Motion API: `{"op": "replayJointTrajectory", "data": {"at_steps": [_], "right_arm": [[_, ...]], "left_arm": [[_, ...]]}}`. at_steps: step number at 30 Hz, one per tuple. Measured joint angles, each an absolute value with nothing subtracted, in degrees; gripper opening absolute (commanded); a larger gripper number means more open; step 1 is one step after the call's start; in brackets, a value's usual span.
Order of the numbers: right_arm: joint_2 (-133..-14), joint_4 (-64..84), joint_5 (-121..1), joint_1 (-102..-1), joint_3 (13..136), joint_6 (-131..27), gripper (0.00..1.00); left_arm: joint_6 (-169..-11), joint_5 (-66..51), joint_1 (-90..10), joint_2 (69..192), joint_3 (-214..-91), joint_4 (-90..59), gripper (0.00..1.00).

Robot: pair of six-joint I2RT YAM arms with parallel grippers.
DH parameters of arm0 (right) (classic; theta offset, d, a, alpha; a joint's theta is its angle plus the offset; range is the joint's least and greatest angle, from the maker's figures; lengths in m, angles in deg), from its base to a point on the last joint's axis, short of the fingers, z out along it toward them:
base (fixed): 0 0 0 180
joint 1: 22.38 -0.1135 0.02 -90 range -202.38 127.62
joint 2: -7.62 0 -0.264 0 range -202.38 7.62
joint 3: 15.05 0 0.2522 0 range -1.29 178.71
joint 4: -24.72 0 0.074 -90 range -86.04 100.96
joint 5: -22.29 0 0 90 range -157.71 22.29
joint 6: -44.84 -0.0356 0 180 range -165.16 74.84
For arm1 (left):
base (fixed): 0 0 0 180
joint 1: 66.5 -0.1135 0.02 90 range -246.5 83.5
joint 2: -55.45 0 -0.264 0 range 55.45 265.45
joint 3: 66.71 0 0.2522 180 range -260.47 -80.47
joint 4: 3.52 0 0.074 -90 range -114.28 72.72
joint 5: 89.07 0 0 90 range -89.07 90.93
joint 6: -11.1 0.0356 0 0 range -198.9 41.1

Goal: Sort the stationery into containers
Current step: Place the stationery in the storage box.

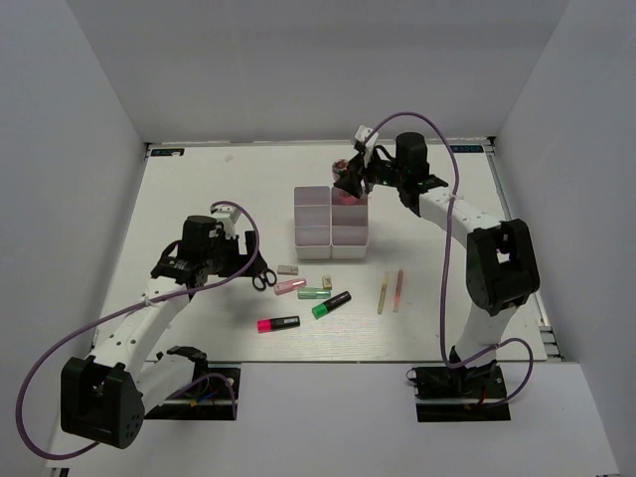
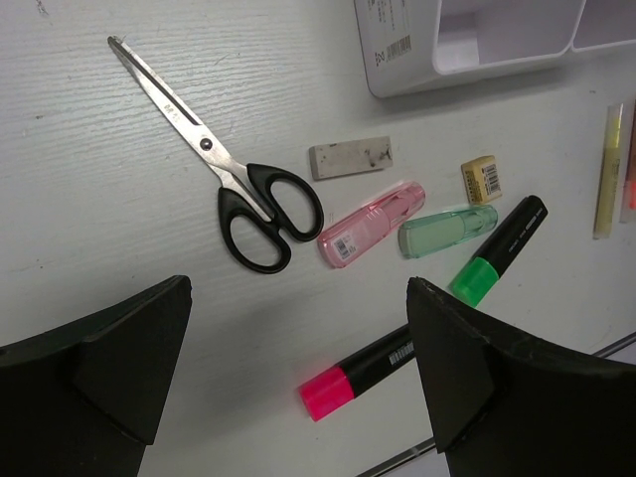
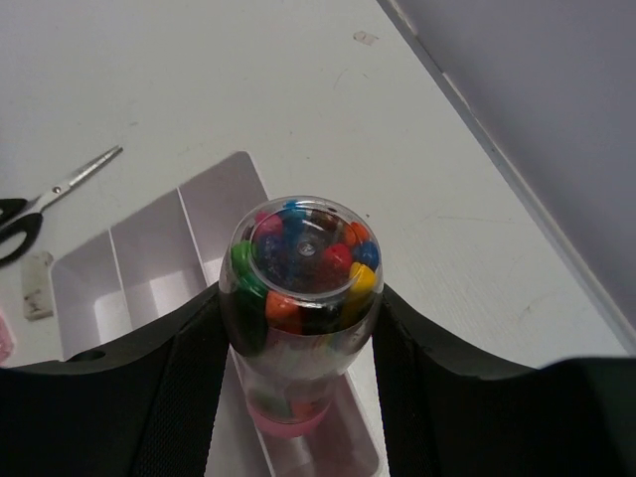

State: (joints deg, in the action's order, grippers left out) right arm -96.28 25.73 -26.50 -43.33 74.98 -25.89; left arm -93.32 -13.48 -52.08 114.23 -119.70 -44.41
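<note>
My right gripper [image 1: 350, 182] [image 3: 298, 318] is shut on the fat pink tube [image 3: 301, 253], clear and full of coloured beads. It holds the tube upright, pink end down above the far right bin of the white containers [image 1: 312, 235] [image 3: 119, 253]. My left gripper [image 1: 241, 260] [image 2: 298, 293] is open and empty above the table. The black-handled scissors [image 2: 256, 211] lie just beyond it and the pink highlighter [image 2: 350, 384] lies beside them. A pink marker [image 2: 371, 223], green marker [image 2: 447, 230], green highlighter [image 2: 500, 250], grey eraser [image 2: 350, 158], small yellow eraser [image 2: 481, 179] and two thin sticks [image 1: 390, 292] lie nearby.
White walls close the table in on the left, right and back. The table's front edge [image 1: 328, 362] runs just below the pink highlighter [image 1: 277, 324]. Purple cables loop round both arms.
</note>
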Motion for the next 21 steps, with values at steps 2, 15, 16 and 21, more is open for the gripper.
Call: {"op": "replayJointTrajectory", "data": {"at_steps": [2, 15, 16, 21], "right_arm": [[-96.47, 26.51, -26.50, -43.29, 74.11, -23.86, 0.00], [-96.17, 32.96, -25.93, -42.85, 65.19, -15.16, 0.47], [-95.97, 33.16, -25.95, -42.85, 64.91, -14.96, 0.55], [-94.86, 33.27, -26.11, -42.85, 64.38, -14.66, 0.64]], "left_arm": [[-93.29, -13.50, -52.08, 114.23, -119.70, -44.41, 1.00], [-93.08, -13.50, -52.08, 114.23, -119.70, -44.41, 1.00], [-93.08, -13.50, -52.08, 114.23, -119.70, -44.41, 1.00], [-93.08, -13.53, -52.08, 114.23, -119.70, -44.41, 1.00]]}}
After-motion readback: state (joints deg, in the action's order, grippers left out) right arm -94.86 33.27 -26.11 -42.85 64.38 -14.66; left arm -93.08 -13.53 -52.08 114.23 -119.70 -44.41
